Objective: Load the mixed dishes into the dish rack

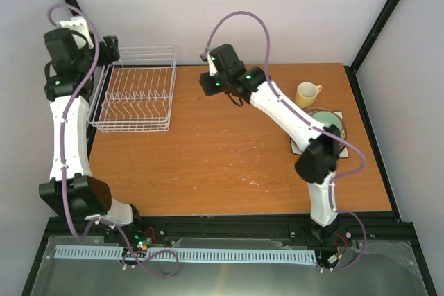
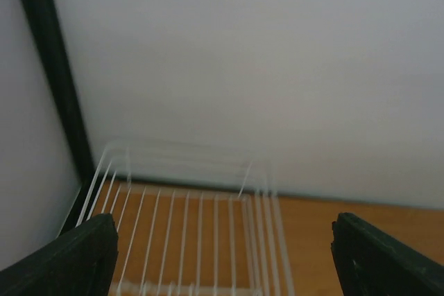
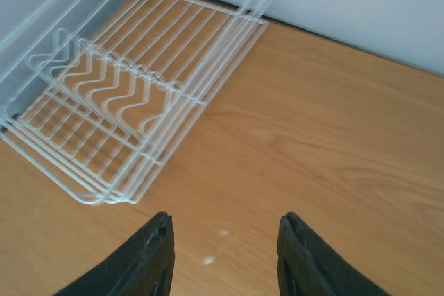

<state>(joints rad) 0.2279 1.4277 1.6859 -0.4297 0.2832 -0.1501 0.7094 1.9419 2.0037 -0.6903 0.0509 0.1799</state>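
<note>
Soft, even light — left wrist view blurry

Wooden table (image 1: 229, 164): white dish rack (image 1: 137, 98) far left; yellow mug (image 1: 306, 94), stacked plates (image 1: 333, 120) far right.

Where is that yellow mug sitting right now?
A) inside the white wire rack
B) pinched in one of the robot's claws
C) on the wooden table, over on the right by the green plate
C: the yellow mug stands on the table beside the lime-green plate, well away from the dish rack at the left.
</note>
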